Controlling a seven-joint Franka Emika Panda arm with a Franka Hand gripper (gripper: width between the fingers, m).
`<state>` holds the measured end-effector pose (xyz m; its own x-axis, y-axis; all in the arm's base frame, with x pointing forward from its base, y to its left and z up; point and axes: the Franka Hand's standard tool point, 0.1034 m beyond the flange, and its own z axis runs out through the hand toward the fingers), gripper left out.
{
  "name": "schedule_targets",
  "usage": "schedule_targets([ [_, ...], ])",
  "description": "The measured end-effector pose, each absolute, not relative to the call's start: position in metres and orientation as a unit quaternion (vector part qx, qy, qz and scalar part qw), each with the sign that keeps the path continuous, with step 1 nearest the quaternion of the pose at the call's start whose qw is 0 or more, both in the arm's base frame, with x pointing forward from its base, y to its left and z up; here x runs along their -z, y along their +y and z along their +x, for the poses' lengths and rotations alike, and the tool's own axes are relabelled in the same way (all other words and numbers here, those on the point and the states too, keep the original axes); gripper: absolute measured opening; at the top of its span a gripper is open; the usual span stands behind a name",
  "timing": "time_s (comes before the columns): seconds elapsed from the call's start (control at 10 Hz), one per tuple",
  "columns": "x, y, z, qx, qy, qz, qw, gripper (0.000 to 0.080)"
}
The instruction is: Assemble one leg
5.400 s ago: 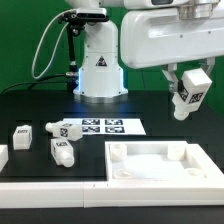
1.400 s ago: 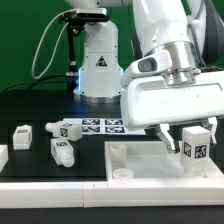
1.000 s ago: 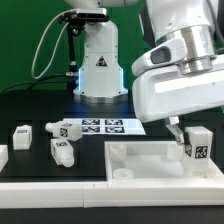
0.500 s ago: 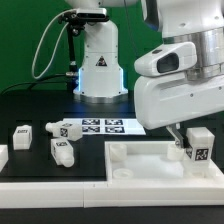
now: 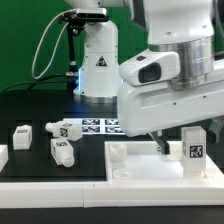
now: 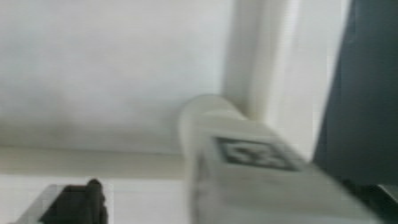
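Several loose legs (image 5: 62, 151) show only in exterior view.

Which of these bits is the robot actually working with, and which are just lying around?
In use: the leg upright at the panel's corner; the panel; the gripper.
Lying about: spare legs; the marker board.
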<state>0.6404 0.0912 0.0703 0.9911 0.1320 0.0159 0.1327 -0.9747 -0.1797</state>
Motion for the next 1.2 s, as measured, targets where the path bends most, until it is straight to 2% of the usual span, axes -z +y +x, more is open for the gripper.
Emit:
schedule_targets([
  [0.2, -0.070, 0.090, 0.640, 0.001, -0.057, -0.994, 0.094, 0.0649],
  [0.3, -0.070, 0.090, 0.640, 0.000, -0.052, -0.994, 0.094, 0.0565],
  [0.4, -0.070, 0.090, 0.640, 0.000, -0.052, -0.994, 0.094, 0.0383],
  [0.5, -0.070, 0.091, 0.640, -0.003, -0.017, -0.995, 0.095, 0.0383],
  [0.6, -0.070, 0.091, 0.640, -0.006, 0.015, -0.995, 0.095, 0.0281],
  [1.0, -0.070, 0.093, 0.640, -0.018, 0.135, -0.986, 0.095, 0.0282],
  [1.2, -0.069, 0.103, 0.640, -0.023, 0.278, -0.956, 0.092, 0.0282],
])
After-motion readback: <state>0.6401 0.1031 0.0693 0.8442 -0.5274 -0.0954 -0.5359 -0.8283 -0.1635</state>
